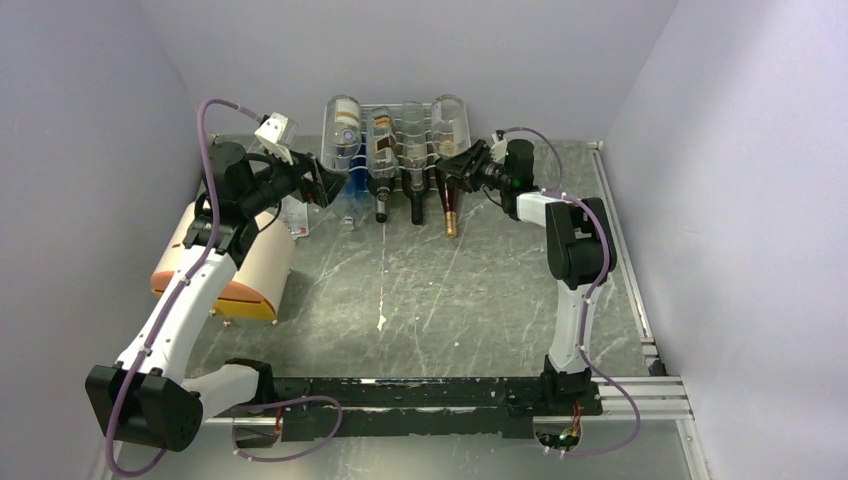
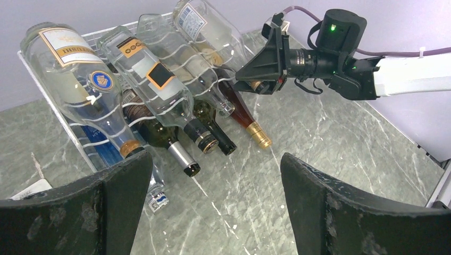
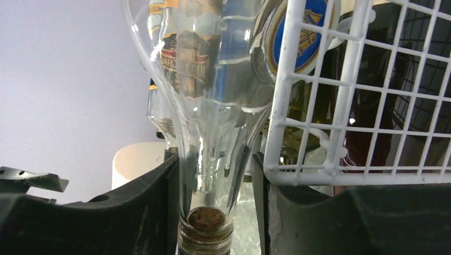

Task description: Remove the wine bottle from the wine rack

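Observation:
The white wire wine rack [image 1: 372, 108] stands at the back of the table and holds several bottles with their necks pointing forward. It also shows in the left wrist view [image 2: 74, 135] and the right wrist view [image 3: 330, 106]. My right gripper [image 1: 455, 172] is closing on the neck of the clear corked wine bottle [image 1: 450, 120] at the rack's upper right. In the right wrist view its fingers [image 3: 159, 202] flank that neck [image 3: 213, 159]. My left gripper [image 1: 330, 185] is open and empty, hovering by the rack's left front, over bare table in its own view [image 2: 213, 164].
A cream cylindrical drum [image 1: 230, 265] lies on its side at the left. A dark bottle with a gold cap [image 1: 450, 215] and other dark necks [image 1: 415, 205] stick out of the lower tier. A clear bottle [image 2: 154, 191] lies in the rack's lower tier at the left. A metal rail [image 1: 620, 250] runs along the right.

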Robot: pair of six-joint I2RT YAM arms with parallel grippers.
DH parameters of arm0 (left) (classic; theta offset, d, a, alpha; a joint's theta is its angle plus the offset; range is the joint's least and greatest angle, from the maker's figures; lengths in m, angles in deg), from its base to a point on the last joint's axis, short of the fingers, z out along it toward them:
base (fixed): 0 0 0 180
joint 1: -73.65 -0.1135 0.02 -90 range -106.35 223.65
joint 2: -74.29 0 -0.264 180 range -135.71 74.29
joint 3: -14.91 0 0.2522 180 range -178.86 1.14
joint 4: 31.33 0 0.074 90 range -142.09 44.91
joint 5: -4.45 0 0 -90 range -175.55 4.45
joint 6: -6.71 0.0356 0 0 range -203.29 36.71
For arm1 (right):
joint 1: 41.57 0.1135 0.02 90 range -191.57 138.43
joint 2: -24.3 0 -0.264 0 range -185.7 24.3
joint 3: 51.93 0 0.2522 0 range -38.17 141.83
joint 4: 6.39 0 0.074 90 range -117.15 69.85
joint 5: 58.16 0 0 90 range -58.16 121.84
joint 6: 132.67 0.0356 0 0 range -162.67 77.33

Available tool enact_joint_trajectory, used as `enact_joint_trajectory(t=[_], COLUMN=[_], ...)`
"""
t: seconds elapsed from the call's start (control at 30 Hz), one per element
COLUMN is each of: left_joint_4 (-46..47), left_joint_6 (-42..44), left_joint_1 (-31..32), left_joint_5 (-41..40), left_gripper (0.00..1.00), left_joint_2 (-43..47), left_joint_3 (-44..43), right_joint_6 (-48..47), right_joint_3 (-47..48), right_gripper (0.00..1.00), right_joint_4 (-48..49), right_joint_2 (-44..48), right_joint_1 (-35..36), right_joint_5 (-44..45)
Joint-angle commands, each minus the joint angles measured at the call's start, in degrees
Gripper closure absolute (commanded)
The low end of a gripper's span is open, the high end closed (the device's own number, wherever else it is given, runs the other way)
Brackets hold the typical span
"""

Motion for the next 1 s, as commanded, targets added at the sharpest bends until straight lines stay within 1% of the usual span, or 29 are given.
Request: enact_joint_trajectory(t=[0.0, 0.03, 0.2, 0.33, 0.43, 0.63, 0.83, 0.97], left_joint_4=[2.2, 2.1, 2.2, 2.3, 2.2, 2.4, 2.4, 2.5], left_joint_6=[-0.3, -0.4, -0.7, -0.7, -0.7, -0.9, -1.1, -1.0], left_joint_1=[-0.5, -0.5, -0.5, -0.5, -0.5, -0.5, -0.5, -0.5], left_joint_5=[1.7, 1.8, 2.7, 2.6, 2.7, 3.0, 3.4, 3.4], left_gripper=[0.07, 0.07, 0.07, 0.07, 0.07, 0.07, 0.07, 0.07], left_joint_2=[0.0, -0.1, -0.7, -0.7, -0.8, -1.1, -1.3, -1.4], left_joint_3=[0.6, 0.6, 0.4, 0.5, 0.5, 0.6, 0.6, 0.6], right_joint_6=[3.8, 4.0, 5.4, 7.3, 8.7, 12.5, 17.1, 19.9], right_joint_3=[0.9, 0.9, 0.8, 0.2, 0.1, -1.2, -3.1, -3.7], right_gripper=[0.52, 0.55, 0.60, 0.68, 0.72, 0.86, 0.96, 1.00], right_joint_4=[5.5, 6.2, 8.1, 11.4, 13.6, 21.5, 28.9, 34.3], right_joint_2=[-1.8, -1.8, -1.6, -0.9, 0.0, 1.7, 2.8, 2.6], right_joint_1=[-0.1, -0.1, 0.1, 0.0, 0.0, 0.0, 0.0, 0.1], right_joint_5=[-0.9, -1.1, -1.6, -1.8, -1.9, -1.7, -1.3, -0.9])
